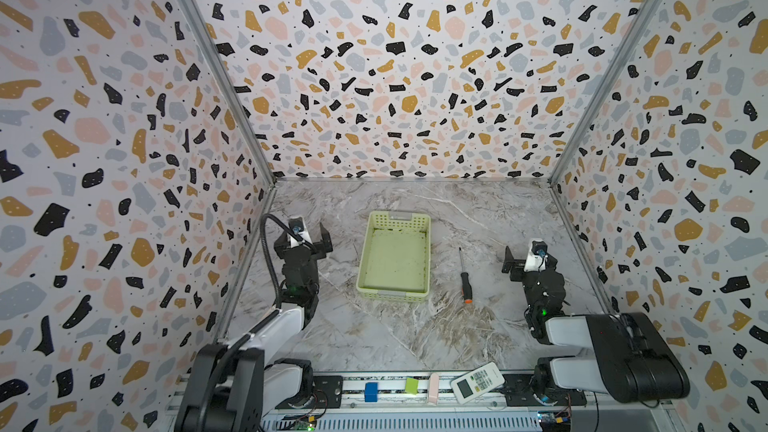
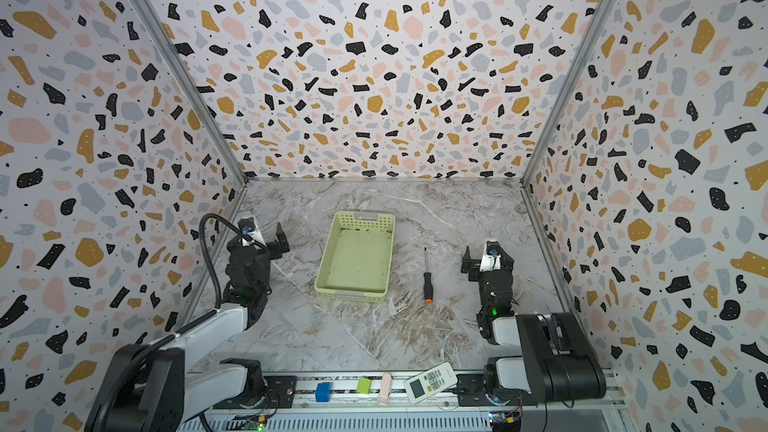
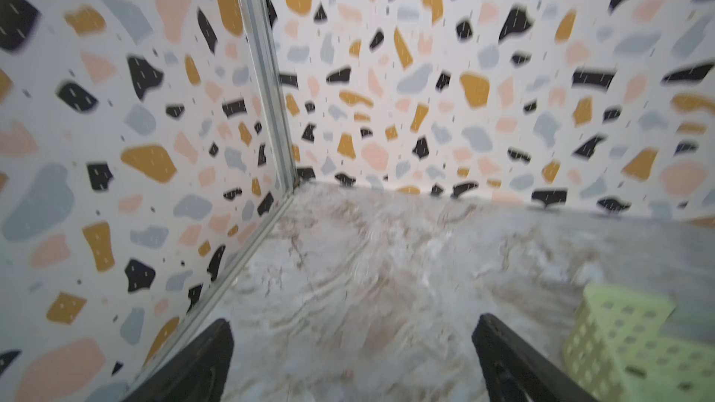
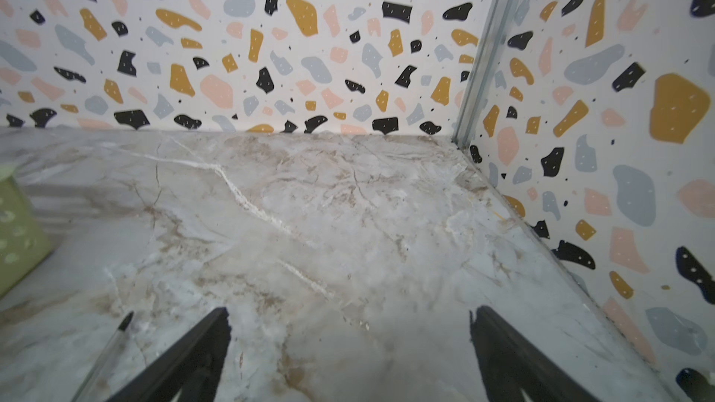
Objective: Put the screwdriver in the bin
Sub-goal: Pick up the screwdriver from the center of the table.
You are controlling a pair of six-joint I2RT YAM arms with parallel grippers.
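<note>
The screwdriver (image 1: pixel 465 280) (image 2: pixel 427 282) lies flat on the marble table, just right of the bin, orange cap toward the front. In the right wrist view only its thin shaft (image 4: pixel 112 346) shows. The bin (image 1: pixel 395 261) (image 2: pixel 356 261), pale yellow-green and empty, stands mid-table; a corner (image 3: pixel 626 338) of it and a side wall (image 4: pixel 19 226) show in the wrist views. My right gripper (image 1: pixel 532 261) (image 2: pixel 487 261) (image 4: pixel 348 313) is open and empty, right of the screwdriver. Left of the bin, my left gripper (image 1: pixel 305 238) (image 2: pixel 262 238) (image 3: pixel 354 320) is open and empty.
Patterned walls close the table on three sides. On the front rail lie a blue block (image 1: pixel 371 391), a green block (image 1: pixel 411 385), a pink piece (image 1: pixel 433 388) and a white remote control (image 1: pixel 478 382).
</note>
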